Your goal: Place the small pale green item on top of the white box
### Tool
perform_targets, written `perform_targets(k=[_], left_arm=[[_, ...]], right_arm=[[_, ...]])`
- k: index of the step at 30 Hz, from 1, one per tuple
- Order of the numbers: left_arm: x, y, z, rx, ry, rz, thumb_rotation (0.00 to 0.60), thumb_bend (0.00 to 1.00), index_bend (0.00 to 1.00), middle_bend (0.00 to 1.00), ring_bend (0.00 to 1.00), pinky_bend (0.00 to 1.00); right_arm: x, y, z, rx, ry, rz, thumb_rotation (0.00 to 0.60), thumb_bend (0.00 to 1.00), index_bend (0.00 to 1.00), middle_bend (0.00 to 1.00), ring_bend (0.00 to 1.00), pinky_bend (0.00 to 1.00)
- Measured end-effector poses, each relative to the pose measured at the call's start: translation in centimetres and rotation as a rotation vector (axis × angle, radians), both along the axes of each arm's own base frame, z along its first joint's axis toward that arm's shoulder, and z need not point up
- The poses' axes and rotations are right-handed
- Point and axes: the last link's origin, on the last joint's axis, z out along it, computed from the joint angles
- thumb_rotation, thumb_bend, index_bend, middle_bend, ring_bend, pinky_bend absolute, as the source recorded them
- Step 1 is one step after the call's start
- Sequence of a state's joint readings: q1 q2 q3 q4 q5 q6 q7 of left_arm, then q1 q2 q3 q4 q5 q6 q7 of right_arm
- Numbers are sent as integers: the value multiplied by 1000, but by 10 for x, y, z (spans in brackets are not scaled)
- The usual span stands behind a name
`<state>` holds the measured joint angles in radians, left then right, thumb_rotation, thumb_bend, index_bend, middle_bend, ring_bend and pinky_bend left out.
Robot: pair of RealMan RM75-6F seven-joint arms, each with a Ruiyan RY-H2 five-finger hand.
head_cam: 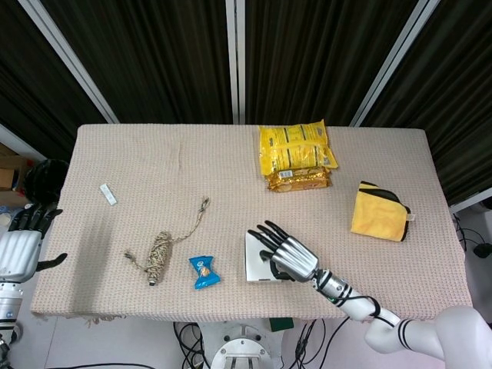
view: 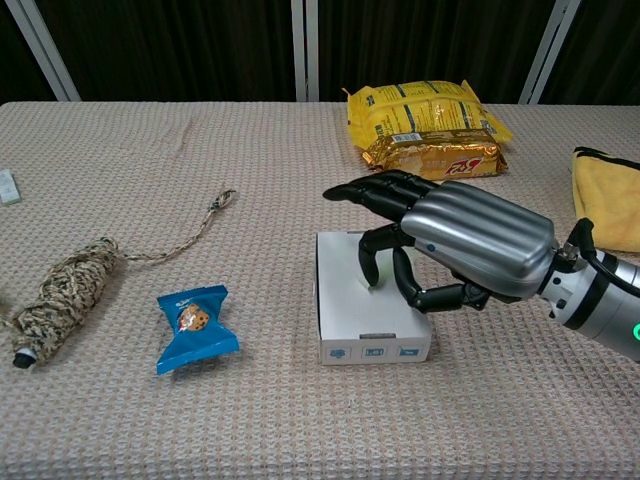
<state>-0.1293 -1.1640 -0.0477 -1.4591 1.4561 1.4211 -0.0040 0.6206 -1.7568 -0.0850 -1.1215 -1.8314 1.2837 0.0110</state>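
Lightness was my guess for the small pale green item point(view: 375, 283): it looked thin and flat, like a little strip, so it would weigh almost nothing. It likely bends a bit and could slide on a smooth lid. I would take it by its two long edges with a soft pinch, because a hard push could flick it away.

Only a tiny bit of it showed in the chest view. It was on top of the white box point(view: 372, 325), right under the fingers point(view: 368, 258) of the right hand point(view: 455, 250). From the head view the hand hid it fully.

The right hand hung over the far half of the box, with its fingers curled down and its thumb bent under. The tip of one dark finger seemed to be at the green bit, but I could not tell if the fingers were pinching it or had let it go. The box sat on the desk point(view: 300, 420) below the palm.

The left hand point(head_cam: 21, 247) was far off to the side, past the desk edge, with its fingers apart and nothing in them.
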Motion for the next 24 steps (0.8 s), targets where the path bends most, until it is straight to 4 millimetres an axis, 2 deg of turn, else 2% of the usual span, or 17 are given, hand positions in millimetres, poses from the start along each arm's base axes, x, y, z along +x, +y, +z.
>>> perform_targets(k=[16, 24], left_arm=[[-1, -1, 2, 5, -3, 0, 600, 63, 196, 117, 79, 136], [-2, -1, 2, 4, -3, 1, 600, 63, 196, 117, 79, 136]], right_arm=[[3, 0, -10, 10, 33, 10, 319, 927, 511, 0, 0, 0], [7, -1, -6, 1, -3, 17, 319, 928, 509, 0, 0, 0]])
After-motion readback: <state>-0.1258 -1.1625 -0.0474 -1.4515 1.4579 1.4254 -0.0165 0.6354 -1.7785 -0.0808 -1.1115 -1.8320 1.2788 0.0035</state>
